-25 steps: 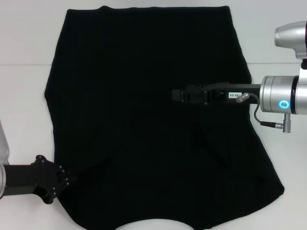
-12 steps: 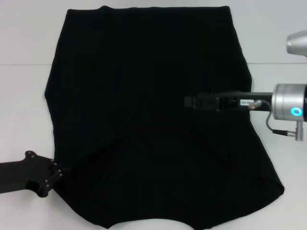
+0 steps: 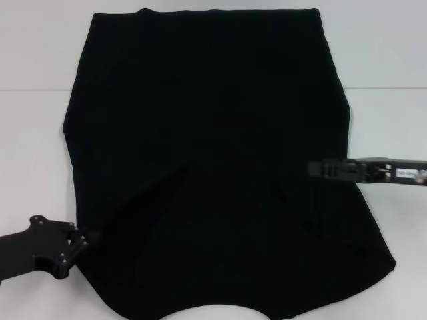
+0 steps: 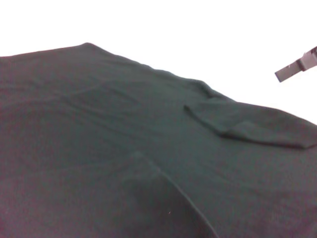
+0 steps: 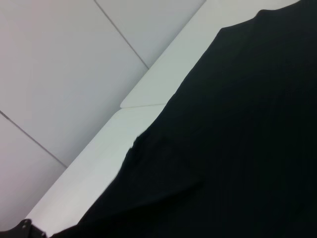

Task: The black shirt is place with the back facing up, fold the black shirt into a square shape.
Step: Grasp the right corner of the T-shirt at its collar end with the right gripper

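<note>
One black shirt (image 3: 207,160) flat on white table (image 3: 33,153); both grippers' grip state indiscernible.

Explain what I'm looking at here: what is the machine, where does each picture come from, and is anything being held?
This is a two-armed robot. The wide picture comes from a camera on its head, looking down at a white table. The other two come from cameras on its wrists. A black shirt lies spread flat, its sleeves already folded in over the body; one folded flap shows in the left wrist view. The left gripper sits at the shirt's near left edge; whether it grips the cloth is not visible. The right gripper reaches in from the right edge, over the shirt's right side, with nothing seen held.
</note>
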`<state>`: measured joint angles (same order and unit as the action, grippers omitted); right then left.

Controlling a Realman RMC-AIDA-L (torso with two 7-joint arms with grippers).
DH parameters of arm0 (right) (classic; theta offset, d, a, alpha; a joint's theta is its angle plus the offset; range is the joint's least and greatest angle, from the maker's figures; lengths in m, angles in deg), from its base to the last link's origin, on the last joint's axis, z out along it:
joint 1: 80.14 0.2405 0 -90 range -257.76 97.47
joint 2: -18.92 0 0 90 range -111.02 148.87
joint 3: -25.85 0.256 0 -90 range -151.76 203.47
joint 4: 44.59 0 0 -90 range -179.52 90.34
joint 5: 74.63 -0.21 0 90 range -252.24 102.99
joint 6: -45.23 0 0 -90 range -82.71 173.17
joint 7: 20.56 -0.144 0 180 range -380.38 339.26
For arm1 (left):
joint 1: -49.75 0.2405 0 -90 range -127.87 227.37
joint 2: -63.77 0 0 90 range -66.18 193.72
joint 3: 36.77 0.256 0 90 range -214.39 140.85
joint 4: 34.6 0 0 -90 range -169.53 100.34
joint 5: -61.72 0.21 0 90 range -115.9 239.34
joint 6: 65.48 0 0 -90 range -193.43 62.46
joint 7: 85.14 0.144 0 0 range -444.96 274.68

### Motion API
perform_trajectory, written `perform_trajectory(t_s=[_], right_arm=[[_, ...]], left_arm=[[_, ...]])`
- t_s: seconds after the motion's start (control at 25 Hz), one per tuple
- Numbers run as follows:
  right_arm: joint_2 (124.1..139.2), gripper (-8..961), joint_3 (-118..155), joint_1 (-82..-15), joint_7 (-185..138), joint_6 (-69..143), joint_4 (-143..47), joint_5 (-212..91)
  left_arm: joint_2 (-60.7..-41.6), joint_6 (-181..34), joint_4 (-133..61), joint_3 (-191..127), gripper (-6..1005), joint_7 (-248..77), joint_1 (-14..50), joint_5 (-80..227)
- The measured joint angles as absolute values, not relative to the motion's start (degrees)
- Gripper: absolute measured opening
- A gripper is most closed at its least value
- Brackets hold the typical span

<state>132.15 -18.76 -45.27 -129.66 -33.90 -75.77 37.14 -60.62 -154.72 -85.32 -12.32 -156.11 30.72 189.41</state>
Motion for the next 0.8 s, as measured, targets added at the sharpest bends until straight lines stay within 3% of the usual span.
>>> perform_trajectory(t_s=[0.32,0.64,0.8], right_arm=[[129.2,700,-16.6,-48.8,-130.2,-38.6,-75.9,37.4],[128.68,700,-16.0,-49.0,-130.7,-38.9,-75.8,37.8],[127.53,700,-16.1,-48.4,-134.9,-39.3,-76.2,42.1]], left_arm=[[-60.52,-155.8,-82.2,-12.6,15,-153.0,30.9,189.3],[-60.41,-153.3,-81.9,-13.8,16,-151.7,30.9,189.4],[-60.42,-151.6,-81.9,-13.9,16,-151.6,30.8,189.0]])
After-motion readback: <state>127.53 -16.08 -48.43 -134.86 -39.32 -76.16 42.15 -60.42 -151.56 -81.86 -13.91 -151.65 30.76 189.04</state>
